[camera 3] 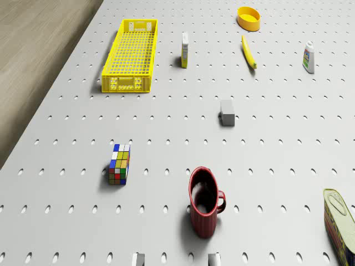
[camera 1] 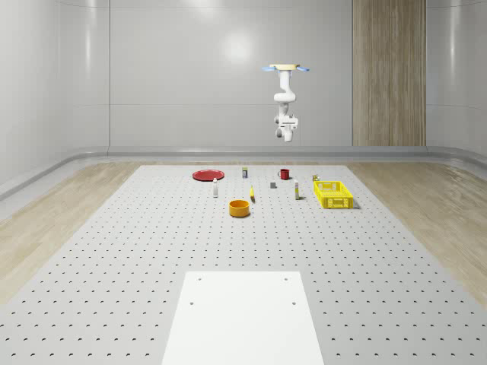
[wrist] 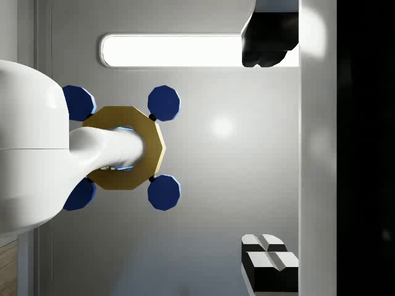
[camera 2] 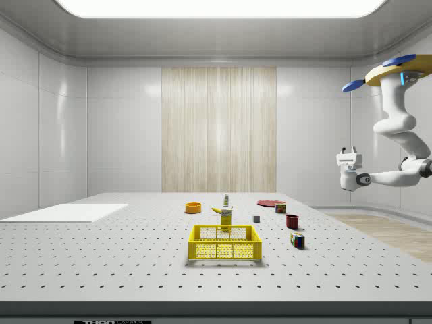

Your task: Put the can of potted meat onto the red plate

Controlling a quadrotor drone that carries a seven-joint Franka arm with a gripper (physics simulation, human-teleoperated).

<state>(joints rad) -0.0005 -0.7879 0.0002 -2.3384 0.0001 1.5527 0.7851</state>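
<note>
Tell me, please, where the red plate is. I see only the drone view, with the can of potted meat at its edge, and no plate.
Observer: In the whole-scene view the red plate lies flat on the table, toward that view's left of the can of potted meat and apart from it.
Operator: Is the gripper near the can?
Observer: No. In the side view the gripper is high above the table and points upward. It is open and holds nothing.
Operator: And where is the drone?
Observer: The drone hovers high beyond the far edge of the table, well behind the red mug.
</note>
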